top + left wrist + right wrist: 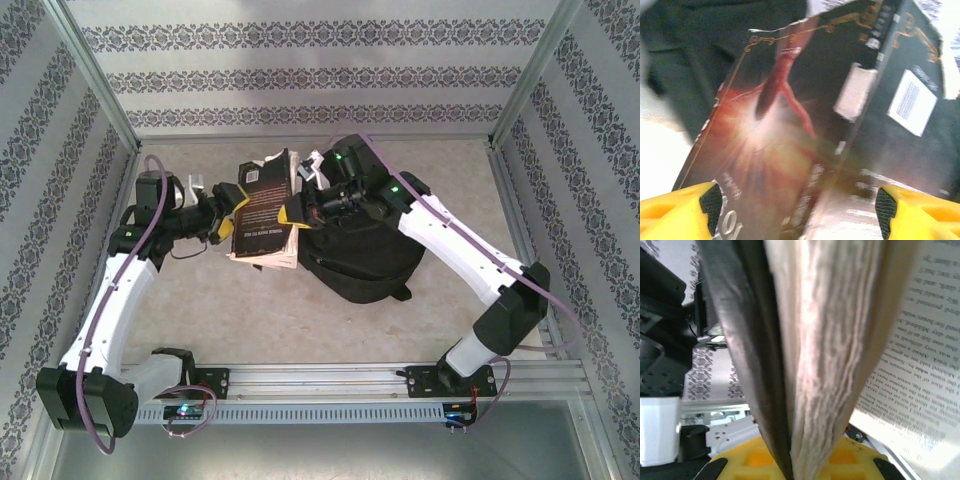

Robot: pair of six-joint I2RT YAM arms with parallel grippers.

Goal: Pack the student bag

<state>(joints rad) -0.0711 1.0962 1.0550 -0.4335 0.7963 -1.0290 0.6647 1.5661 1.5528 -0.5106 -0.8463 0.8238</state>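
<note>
Lab test cell: aluminium frame (95, 72), patterned wall panels (310, 62).

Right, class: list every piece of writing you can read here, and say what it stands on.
The book, cover seen from above: white print, too small.
Its illustrated cover: lettering too blurred.
The white sticker: print too blurred.
The open page: printed lines, too blurred.
Nothing quotable.

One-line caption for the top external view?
Right gripper holds a black book beside the student bag; open left gripper faces its cover.
</note>
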